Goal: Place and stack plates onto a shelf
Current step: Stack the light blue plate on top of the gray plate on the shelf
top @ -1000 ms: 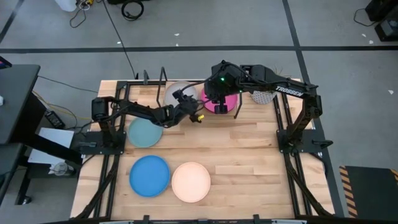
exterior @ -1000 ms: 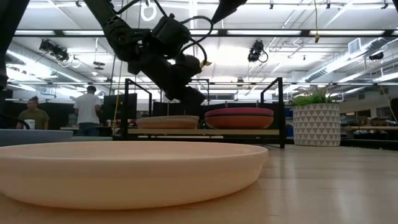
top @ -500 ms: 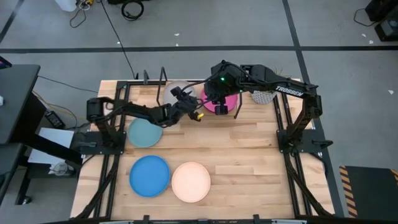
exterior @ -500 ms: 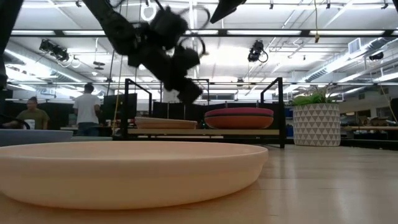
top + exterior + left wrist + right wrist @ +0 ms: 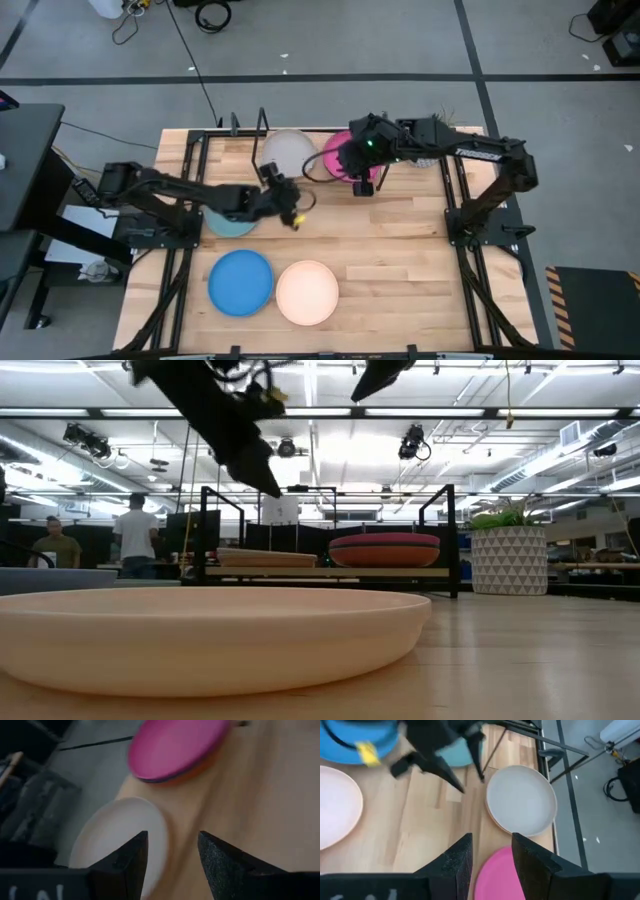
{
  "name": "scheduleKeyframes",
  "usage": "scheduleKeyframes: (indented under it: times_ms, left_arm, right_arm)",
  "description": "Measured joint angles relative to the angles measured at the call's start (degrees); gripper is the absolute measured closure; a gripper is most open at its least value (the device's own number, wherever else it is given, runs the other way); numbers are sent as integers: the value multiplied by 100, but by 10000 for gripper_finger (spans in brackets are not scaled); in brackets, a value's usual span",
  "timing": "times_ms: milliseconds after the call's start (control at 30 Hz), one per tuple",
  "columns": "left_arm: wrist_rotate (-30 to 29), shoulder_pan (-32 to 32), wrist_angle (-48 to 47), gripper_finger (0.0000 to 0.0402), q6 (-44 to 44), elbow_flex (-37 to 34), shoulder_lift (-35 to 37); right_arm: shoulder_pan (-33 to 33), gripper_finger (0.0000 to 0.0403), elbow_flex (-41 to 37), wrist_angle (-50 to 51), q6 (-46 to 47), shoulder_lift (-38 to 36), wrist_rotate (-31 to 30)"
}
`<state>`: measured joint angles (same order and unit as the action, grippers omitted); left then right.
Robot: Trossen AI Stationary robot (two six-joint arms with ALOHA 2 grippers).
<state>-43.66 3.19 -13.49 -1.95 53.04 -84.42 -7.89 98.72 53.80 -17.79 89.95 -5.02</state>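
The shelf point(image 5: 330, 571) stands at the table's far middle. On it, a grey plate point(image 5: 290, 152) lies on a pale one, beside a stack topped by a magenta plate point(image 5: 338, 158) with an orange rim point(image 5: 200, 767) under it. A light blue plate point(image 5: 228, 218), a bright blue plate point(image 5: 240, 282) and a peach plate point(image 5: 307, 292) lie flat on the table. My left gripper point(image 5: 288, 208) is open and empty, in the air just in front of the shelf. My right gripper point(image 5: 362, 185) is open and empty, above the magenta stack's near edge.
A potted green plant point(image 5: 510, 555) stands right of the shelf. The shelf's black wire uprights point(image 5: 263, 135) rise at its ends. Bare wood lies at the table's right half point(image 5: 400, 260). People stand in the room beyond the table point(image 5: 135, 535).
My left gripper has drawn back from the grey plate on the shelf, toward the table's near and left edges, and has risen. The grey plate stays on the shelf. My right gripper has shifted a little toward the near and right edges.
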Motion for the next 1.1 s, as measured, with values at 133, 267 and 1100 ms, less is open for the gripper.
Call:
scheduleKeyframes:
  times_ms: [133,267,1100]
  left_arm:
    - [485,484,-664,222,412,0,328]
    - [1615,812,-1192,222,1058,-1,485]
    - [1968,1266,-3537,223,4528,-380,105]
  right_arm:
    - [102,266,-1059,-877,80,-488,0]
    - [175,268,-1977,-1690,379,-893,0]
    - [1772,268,-5807,-6519,1220,-1313,-486]
